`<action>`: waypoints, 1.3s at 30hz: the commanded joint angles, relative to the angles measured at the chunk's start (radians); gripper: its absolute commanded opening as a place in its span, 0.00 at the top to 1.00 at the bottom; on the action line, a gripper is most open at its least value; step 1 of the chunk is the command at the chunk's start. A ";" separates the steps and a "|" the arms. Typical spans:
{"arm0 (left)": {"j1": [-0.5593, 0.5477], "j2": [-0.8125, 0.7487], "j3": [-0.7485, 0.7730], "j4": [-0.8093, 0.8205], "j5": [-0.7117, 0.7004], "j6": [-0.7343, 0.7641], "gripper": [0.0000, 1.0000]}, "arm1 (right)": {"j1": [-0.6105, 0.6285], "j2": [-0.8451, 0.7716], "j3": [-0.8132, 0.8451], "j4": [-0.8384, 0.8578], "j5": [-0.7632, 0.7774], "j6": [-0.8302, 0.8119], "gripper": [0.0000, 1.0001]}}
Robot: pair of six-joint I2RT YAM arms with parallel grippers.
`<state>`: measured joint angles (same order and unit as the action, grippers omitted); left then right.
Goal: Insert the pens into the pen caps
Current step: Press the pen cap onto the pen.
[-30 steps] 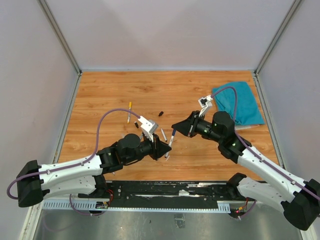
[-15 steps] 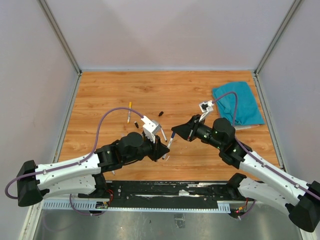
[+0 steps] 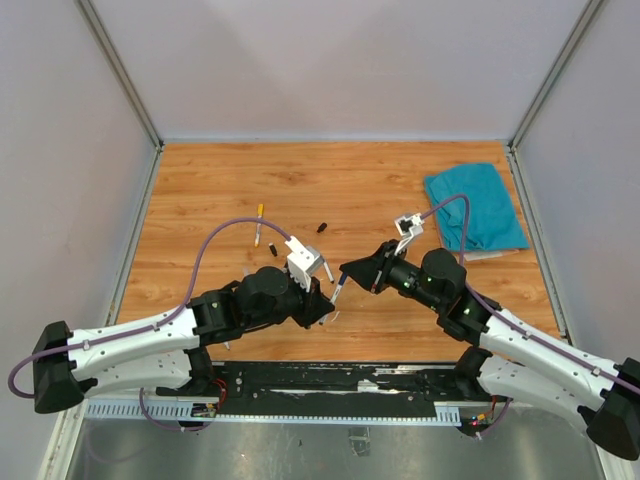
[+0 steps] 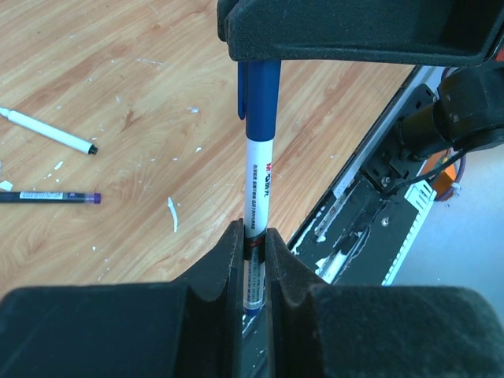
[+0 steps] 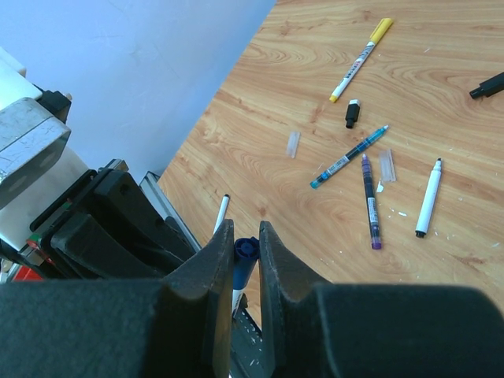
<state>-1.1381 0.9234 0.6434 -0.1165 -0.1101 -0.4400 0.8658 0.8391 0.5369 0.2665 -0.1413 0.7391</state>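
Note:
A white pen [image 4: 257,181] with printed lettering stands clamped between the fingers of my left gripper [image 4: 253,236]. A blue pen cap [image 4: 260,90] sits over its far end, and my right gripper [image 5: 246,235] is shut on that cap [image 5: 246,252]. From above, the two grippers meet tip to tip near the table's front middle, left gripper [image 3: 328,300] and right gripper [image 3: 347,273], with the pen [image 3: 340,287] bridging them. Loose pens lie on the wood: a yellow-ended one [image 5: 361,59], a teal one [image 5: 349,156], a purple one [image 5: 368,201] and a white one [image 5: 428,197].
Small black caps [image 5: 352,114] [image 5: 488,85] lie among the loose pens, with pale scraps [image 5: 293,143] beside them. A teal cloth [image 3: 475,205] lies at the back right. The black front rail [image 3: 340,378] runs just below the grippers. Grey walls enclose the wooden table [image 3: 200,190].
My right gripper has moved toward the left one and toward the near edge, and the visible stretch of pen between them has shortened. The left wrist has shifted slightly right.

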 commanded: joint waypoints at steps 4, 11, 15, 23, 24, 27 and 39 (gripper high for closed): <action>0.015 -0.068 0.085 0.318 -0.102 0.017 1.00 | 0.113 0.004 -0.105 -0.212 -0.099 0.014 1.00; 0.014 -0.063 0.085 0.335 -0.096 0.021 1.00 | 0.154 0.034 -0.112 -0.190 -0.081 0.024 0.99; 0.014 -0.060 0.081 0.330 -0.085 0.027 1.00 | 0.156 0.020 -0.107 -0.195 -0.057 0.019 0.99; 0.015 -0.051 0.039 0.290 -0.067 0.026 0.99 | 0.156 -0.017 -0.027 -0.239 0.030 -0.025 0.98; 0.015 -0.049 0.035 0.281 -0.064 0.024 1.00 | 0.156 -0.020 -0.009 -0.245 0.047 -0.034 0.98; 0.015 -0.049 0.012 0.267 -0.051 0.018 0.99 | 0.156 -0.024 0.042 -0.250 0.099 -0.059 0.93; 0.015 -0.060 -0.068 0.160 -0.071 -0.002 1.00 | 0.154 -0.063 0.242 -0.339 0.296 -0.230 0.48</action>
<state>-1.1278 0.8841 0.6117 0.0082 -0.1413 -0.4290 1.0130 0.8143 0.7120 0.0074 0.0750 0.6014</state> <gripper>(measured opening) 0.145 0.486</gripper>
